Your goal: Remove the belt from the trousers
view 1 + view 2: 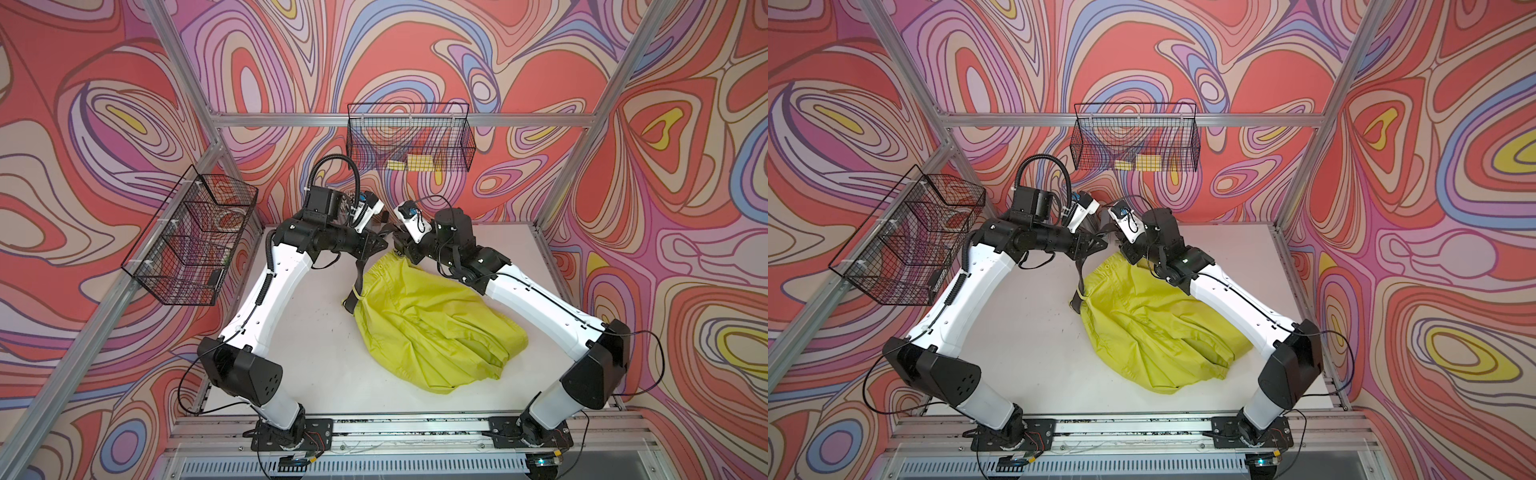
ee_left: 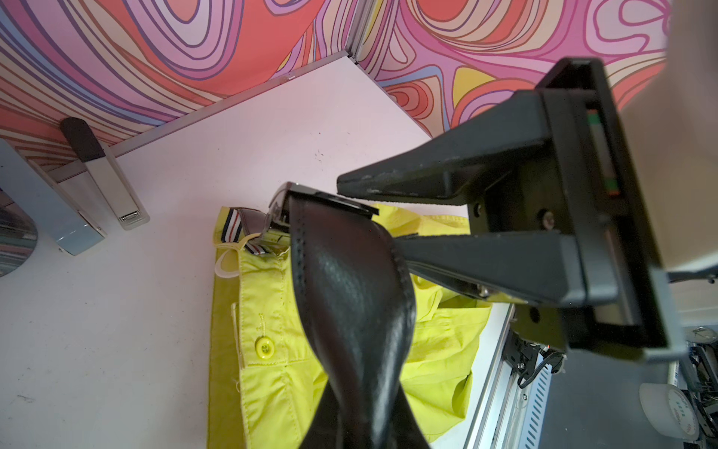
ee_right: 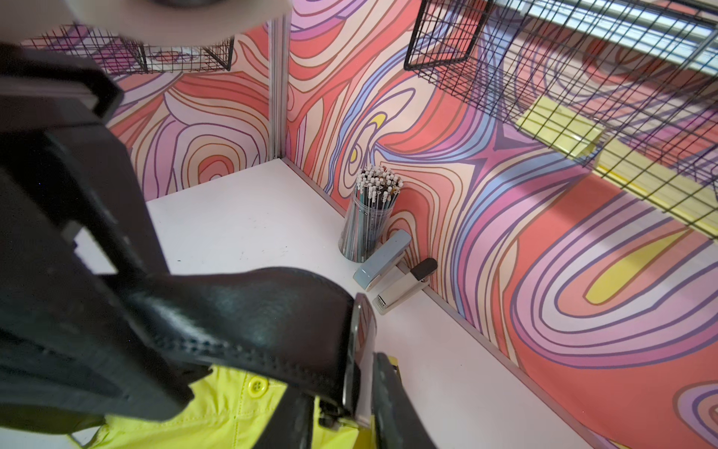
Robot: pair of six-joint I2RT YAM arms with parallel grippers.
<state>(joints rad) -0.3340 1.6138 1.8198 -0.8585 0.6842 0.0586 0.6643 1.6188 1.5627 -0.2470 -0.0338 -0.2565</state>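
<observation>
The left gripper point(image 2: 367, 214) squeezes the belt point(image 2: 349, 311) by its strap, above the trousers point(image 1: 432, 332) on the table point(image 1: 307, 353). The right gripper point(image 1: 401, 248) is right at the belt; I cannot tell its grip. A pen cup point(image 3: 369, 221) and two staplers point(image 3: 382, 261) sit behind, by the wall point(image 3: 505, 194).

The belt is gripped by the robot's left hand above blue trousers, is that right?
Not quite. The trousers are bright yellow-green, not blue, as the left wrist view shows. The rest stands: the left hand grips the belt above them.
</observation>
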